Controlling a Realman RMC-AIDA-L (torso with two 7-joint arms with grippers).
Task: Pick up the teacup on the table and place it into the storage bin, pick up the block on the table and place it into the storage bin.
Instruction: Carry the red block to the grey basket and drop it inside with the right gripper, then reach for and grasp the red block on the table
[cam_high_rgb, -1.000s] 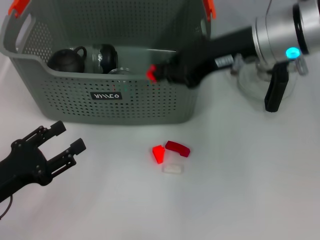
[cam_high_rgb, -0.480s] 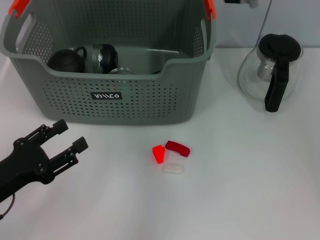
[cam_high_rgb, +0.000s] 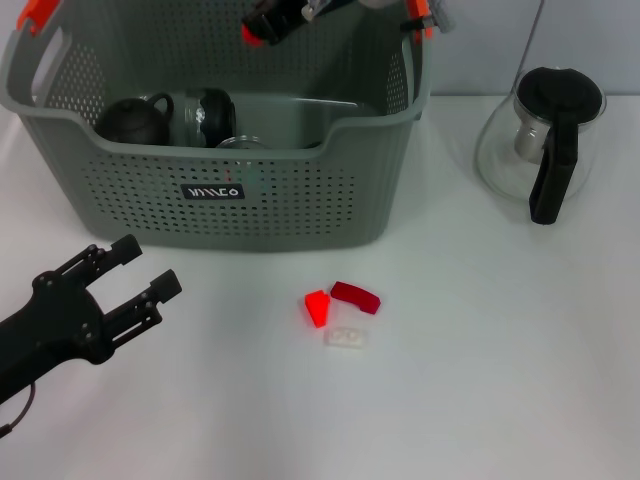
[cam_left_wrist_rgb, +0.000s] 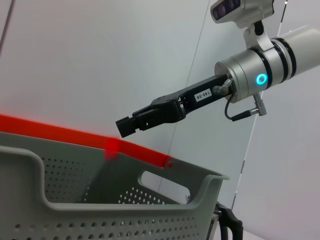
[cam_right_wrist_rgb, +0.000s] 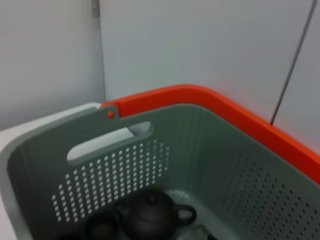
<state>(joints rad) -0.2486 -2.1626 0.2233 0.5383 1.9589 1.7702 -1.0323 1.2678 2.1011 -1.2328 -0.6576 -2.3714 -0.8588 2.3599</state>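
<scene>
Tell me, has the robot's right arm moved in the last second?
Yes. The right gripper held a red piece by the bin's front right rim a second ago; now it hangs above the bin's back, farther from the glass pot.

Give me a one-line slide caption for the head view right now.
Right tool releases a red block above the grey storage bin; left tool waits open near three blocks on the table.
</scene>
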